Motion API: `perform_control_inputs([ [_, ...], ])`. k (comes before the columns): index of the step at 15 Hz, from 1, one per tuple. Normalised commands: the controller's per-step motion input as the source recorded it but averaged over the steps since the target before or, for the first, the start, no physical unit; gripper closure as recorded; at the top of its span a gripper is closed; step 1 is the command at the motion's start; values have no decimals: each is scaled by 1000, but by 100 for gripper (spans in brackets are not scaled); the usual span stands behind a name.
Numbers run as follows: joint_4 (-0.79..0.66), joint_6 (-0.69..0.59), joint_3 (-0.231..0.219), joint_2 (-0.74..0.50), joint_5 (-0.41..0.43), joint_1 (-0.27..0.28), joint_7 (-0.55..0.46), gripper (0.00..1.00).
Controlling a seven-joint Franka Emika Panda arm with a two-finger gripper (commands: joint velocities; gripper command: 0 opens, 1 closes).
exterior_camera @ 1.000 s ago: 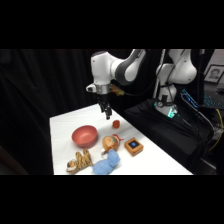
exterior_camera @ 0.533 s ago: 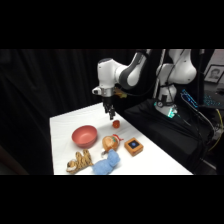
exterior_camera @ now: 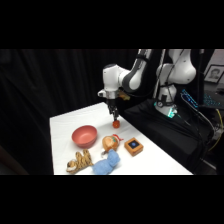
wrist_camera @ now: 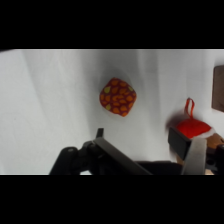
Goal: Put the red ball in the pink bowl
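So far nothing of the task is finished: the red ball point(exterior_camera: 116, 124) lies on the white table point(exterior_camera: 65, 125), not yet lifted, and the pink bowl point(exterior_camera: 84, 135) is seen holding nothing. The ball is found towards the far side of the table, apart from the bowl, which sits nearer the table's left edge in the side view. What remains, by judgement, is the whole of the work: the ball must be gripped, raised, carried across to the bowl and let go inside it.

The gripper point(exterior_camera: 114, 114) is held just above the ball, its fingers pointed straight down from the wrist, with the arm bent over the table from its base at the upper right. In the wrist view the ball point(wrist_camera: 118, 97) is shown as a red-orange thing with yellow patches, lying on bare cloth ahead of the black linkage and not yet between the fingers. One finger point(wrist_camera: 194, 152) is made out at the lower right and the linkage spreads wide to the left, so the fingers are judged to be spread apart, with nothing pinched.

Nearer the camera a tan round toy point(exterior_camera: 110, 142), an orange box with a blue top point(exterior_camera: 133, 146), a blue soft thing point(exterior_camera: 106, 162) and a striped toy point(exterior_camera: 80, 161) are seen, all untouched
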Motion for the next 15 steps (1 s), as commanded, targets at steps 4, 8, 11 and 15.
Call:
perform_control_inputs([
  [4, -178, 289, -11, -22, 132, -31, -150, 0],
  [8, -104, 308, -19, 70, 92, -38, -125, 0],
  [11, -77, 414, -34, 134, 37, -39, -64, 0],
  [15, -50, 326, -3, 139, 60, -59, -78, 0],
])
